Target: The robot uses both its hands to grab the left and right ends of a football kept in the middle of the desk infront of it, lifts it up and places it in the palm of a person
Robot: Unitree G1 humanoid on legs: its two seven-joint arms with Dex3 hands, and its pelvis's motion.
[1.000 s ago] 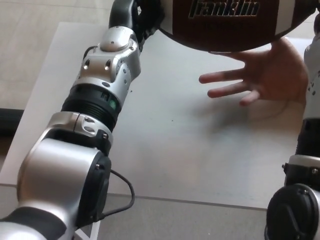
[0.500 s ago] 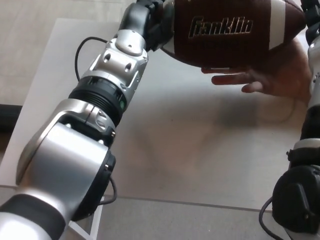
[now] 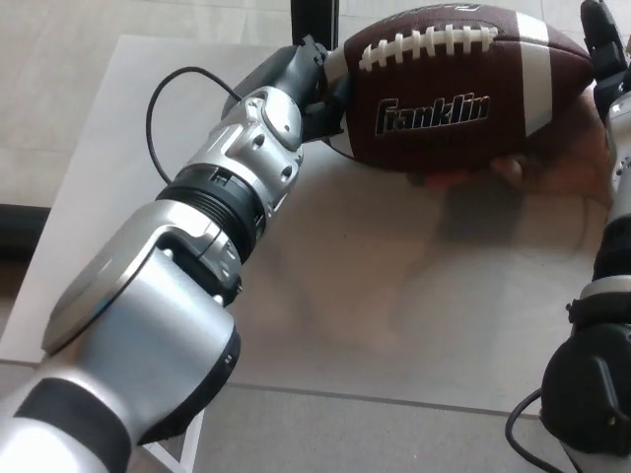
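A brown football (image 3: 458, 94) with white laces, white stripes and "Franklin" lettering lies sideways near the top of the head view. My left hand (image 3: 317, 84) presses on its left end and my right hand (image 3: 603, 49) on its right end. A person's open palm (image 3: 552, 163) lies right under the ball, fingertips showing below its lower edge. The ball appears to touch that palm. Most of the palm is hidden by the ball.
The white desk (image 3: 394, 286) spreads below the ball. My left forearm (image 3: 187, 266) crosses its left half, with a black cable (image 3: 158, 99) looping beside it. My right forearm (image 3: 601, 335) stands along the right edge. A dark post (image 3: 314, 20) rises behind the desk.
The ball has come down in the picture, held between both hands, onto the person's palm. The palm's fingers, seen plainly before, are now mostly covered by the ball.
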